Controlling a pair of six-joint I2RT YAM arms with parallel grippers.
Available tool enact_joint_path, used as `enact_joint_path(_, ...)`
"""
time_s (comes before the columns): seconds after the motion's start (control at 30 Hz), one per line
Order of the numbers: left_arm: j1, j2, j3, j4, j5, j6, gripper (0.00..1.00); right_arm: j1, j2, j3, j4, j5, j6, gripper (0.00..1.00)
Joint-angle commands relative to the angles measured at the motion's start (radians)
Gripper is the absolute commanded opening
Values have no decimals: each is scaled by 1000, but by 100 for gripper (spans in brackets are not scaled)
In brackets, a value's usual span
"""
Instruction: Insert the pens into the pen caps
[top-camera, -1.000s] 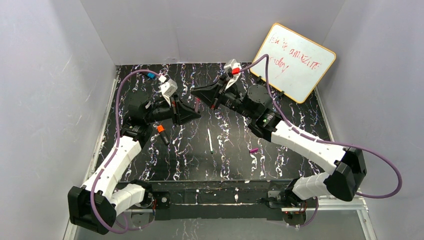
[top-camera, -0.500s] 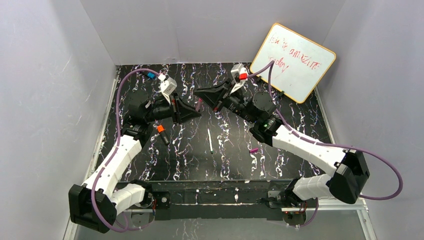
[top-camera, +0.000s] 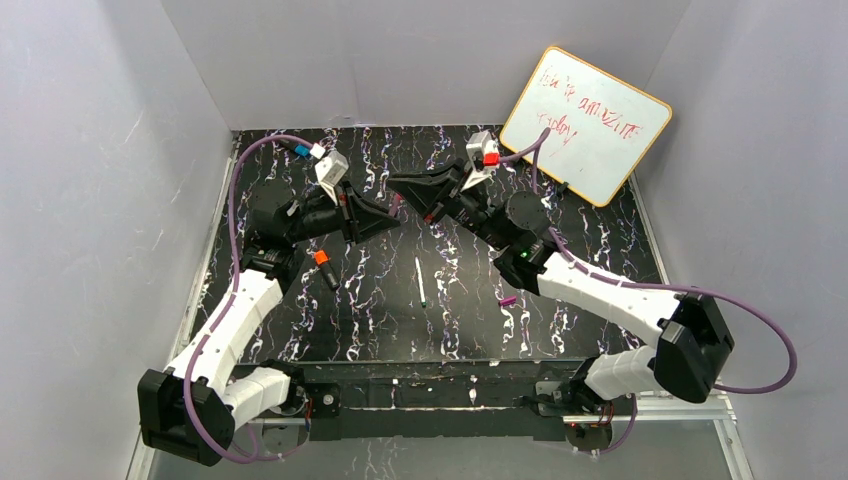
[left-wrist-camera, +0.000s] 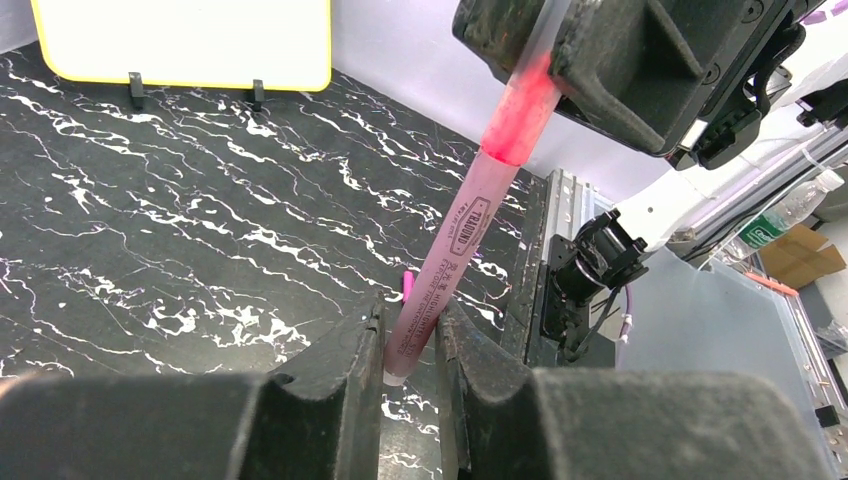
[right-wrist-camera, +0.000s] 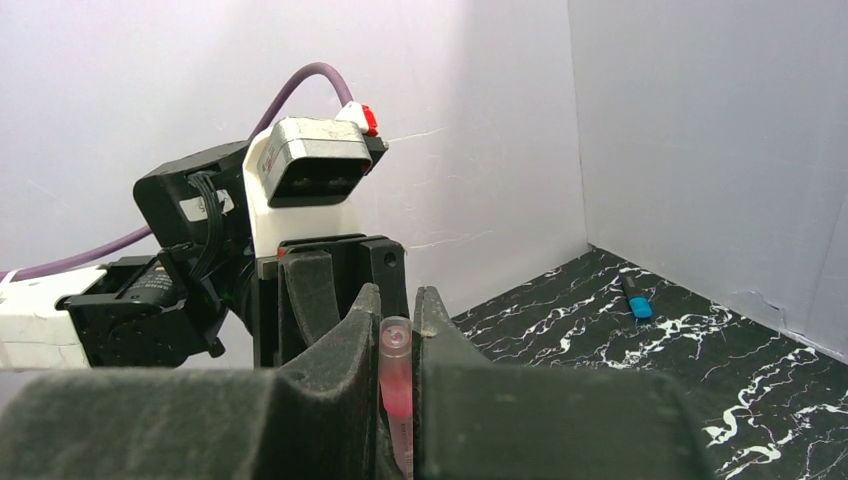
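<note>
The thin pink pen (left-wrist-camera: 462, 235) is held in the air between my two grippers, above the far middle of the table. My left gripper (left-wrist-camera: 410, 335) is shut on the pen's lower end. My right gripper (right-wrist-camera: 397, 310) is shut on the pale pink cap (right-wrist-camera: 396, 375), which sits over the pen's other end (left-wrist-camera: 517, 110). In the top view the left gripper (top-camera: 393, 219) and right gripper (top-camera: 396, 184) meet tip to tip around the pen (top-camera: 398, 203). The thin white pen (top-camera: 420, 280), the short black marker with an orange end (top-camera: 326, 268) and the magenta cap (top-camera: 507, 300) lie on the table.
A whiteboard with a yellow frame (top-camera: 585, 122) leans at the far right. A black marker with a blue end (top-camera: 300, 150) lies at the far left by the wall, also in the right wrist view (right-wrist-camera: 636, 298). The magenta cap shows below the pen (left-wrist-camera: 407, 285).
The right wrist has turned, while the left wrist has lifted a little. Both grippers keep their hold on the pink pen and cap.
</note>
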Motion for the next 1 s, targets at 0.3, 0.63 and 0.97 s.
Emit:
enact_joint_path(0.3,47,-67,148,425,-365,-55,0,154,165,-134,-513,-506,158,1)
enact_joint_path(0.63,47,-121,13,301,-344,8,0,151,131,-55,-571,-457,119,1)
enact_joint_path(0.97,46,-121,-182,215,-294,23,0,55,89,160,-643,-252,47,53)
